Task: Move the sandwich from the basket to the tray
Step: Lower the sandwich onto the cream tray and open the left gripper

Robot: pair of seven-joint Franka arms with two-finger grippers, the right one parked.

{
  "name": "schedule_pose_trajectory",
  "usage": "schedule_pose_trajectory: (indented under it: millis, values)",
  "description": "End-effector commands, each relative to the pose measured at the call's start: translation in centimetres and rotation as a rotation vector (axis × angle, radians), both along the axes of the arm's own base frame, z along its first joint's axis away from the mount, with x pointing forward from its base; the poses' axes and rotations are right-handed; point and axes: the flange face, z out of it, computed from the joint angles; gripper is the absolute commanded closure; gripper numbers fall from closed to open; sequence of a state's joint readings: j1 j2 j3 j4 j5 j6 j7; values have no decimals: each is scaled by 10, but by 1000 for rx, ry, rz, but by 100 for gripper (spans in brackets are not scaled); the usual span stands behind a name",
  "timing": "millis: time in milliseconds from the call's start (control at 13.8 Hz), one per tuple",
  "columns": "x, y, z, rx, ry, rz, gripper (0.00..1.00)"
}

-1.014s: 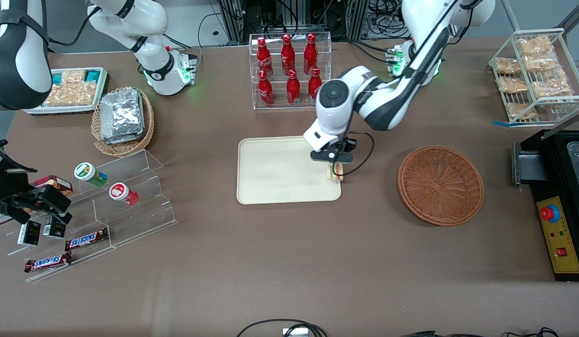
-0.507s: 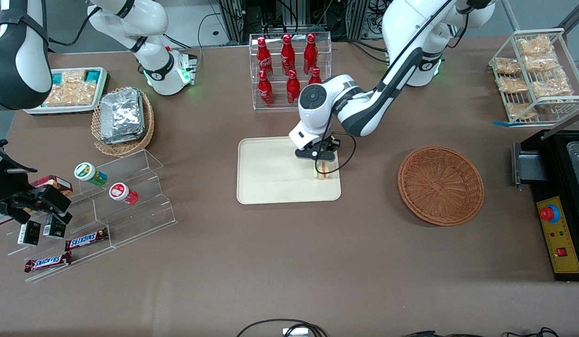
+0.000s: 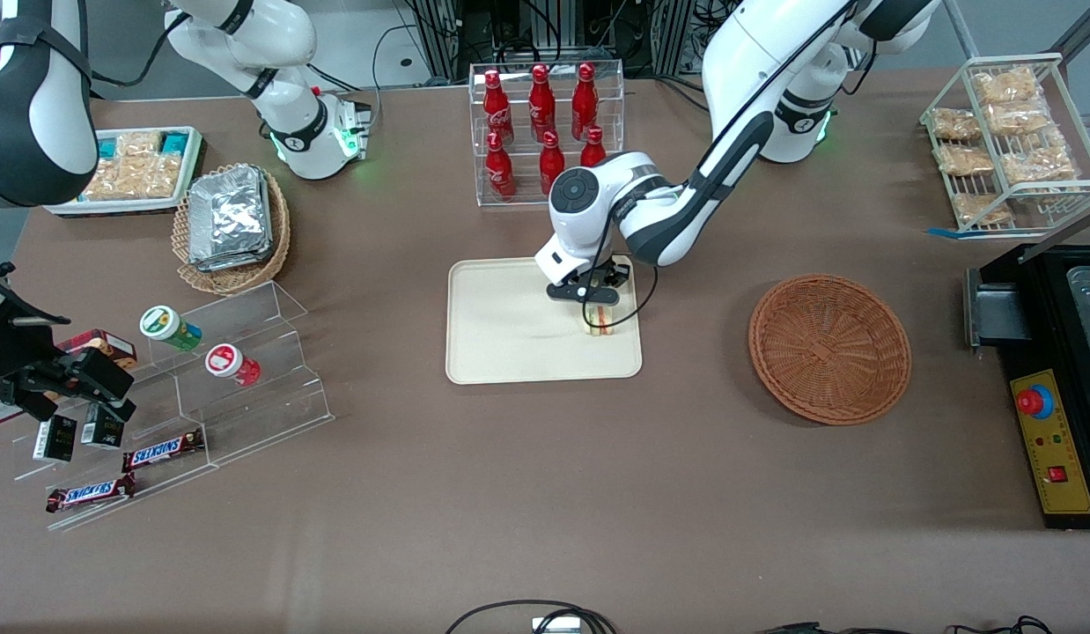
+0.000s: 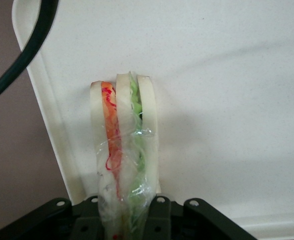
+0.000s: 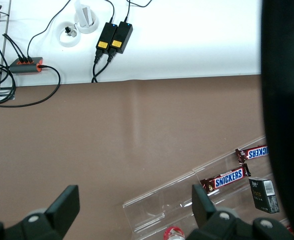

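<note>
The sandwich (image 3: 600, 318), a clear-wrapped wedge of pale bread with orange and green filling, hangs over the cream-beige tray (image 3: 510, 335) near the tray's edge toward the basket. My left gripper (image 3: 597, 306) is shut on the sandwich and holds it from above. In the left wrist view the sandwich (image 4: 124, 150) stands on edge between the black fingers (image 4: 159, 220), just above the tray surface (image 4: 227, 100); I cannot tell whether it touches. The reddish-brown wicker basket (image 3: 829, 348) lies empty toward the working arm's end.
A clear rack of red bottles (image 3: 545, 132) stands farther from the front camera than the tray. A tan basket of foil packets (image 3: 232, 224), a white snack tray (image 3: 131, 172) and a clear stepped stand (image 3: 202, 387) lie toward the parked arm's end. A wire rack (image 3: 1012, 141) and black box (image 3: 1051, 387) lie toward the working arm's end.
My left gripper has carried the sandwich from the tray's basket-side edge to over the tray, toward the parked arm's end.
</note>
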State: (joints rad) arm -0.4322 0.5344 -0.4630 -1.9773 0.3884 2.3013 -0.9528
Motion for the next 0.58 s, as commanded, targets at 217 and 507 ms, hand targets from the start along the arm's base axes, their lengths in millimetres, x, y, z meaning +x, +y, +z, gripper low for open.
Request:
schedule_pose_trajectory:
  millis: [217,507]
  values:
    - [13,-13,6,4,-59,25,1]
    - [38,-13,35,24,-73,79,1]
